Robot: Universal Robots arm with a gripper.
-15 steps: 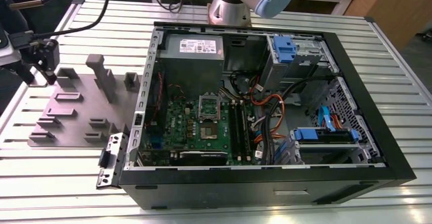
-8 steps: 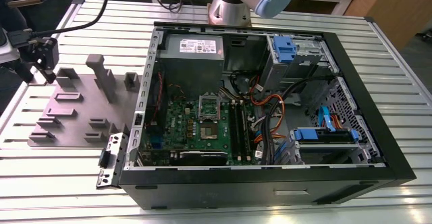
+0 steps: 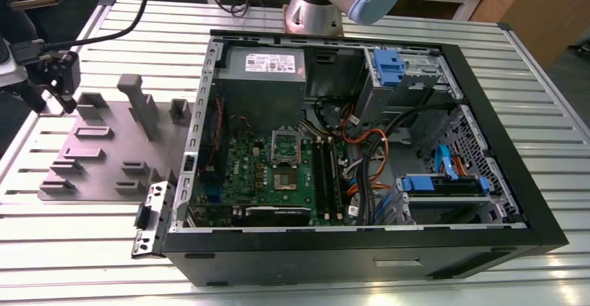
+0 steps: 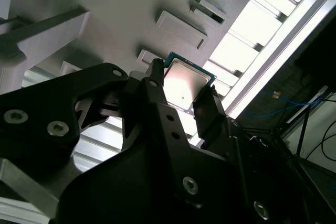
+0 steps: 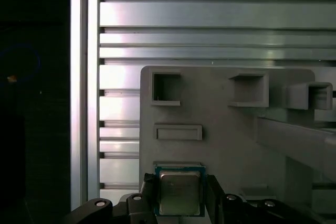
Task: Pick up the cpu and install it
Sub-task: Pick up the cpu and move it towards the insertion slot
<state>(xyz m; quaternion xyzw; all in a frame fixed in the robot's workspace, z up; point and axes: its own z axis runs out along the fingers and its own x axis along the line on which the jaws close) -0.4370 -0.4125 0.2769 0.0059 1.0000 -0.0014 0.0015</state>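
Slatted aluminium table (image 3: 92, 251), grey fixture plate (image 3: 106, 157) at the exterior view's left | gripper (image 4: 185, 80) low over that plate, jaws pinching the cpu (image 5: 179, 192) by two opposite edges (I judge this keeps it flat) | motherboard (image 3: 276, 175) in the open computer case (image 3: 369, 147) sits well apart.

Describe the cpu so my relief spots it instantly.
Find the grey fixture plate at the exterior view's left of the open computer case. At its edge, gripped in the hand, is the cpu: a flat square with silvery top and green rim, unlike the plate's grey pockets.
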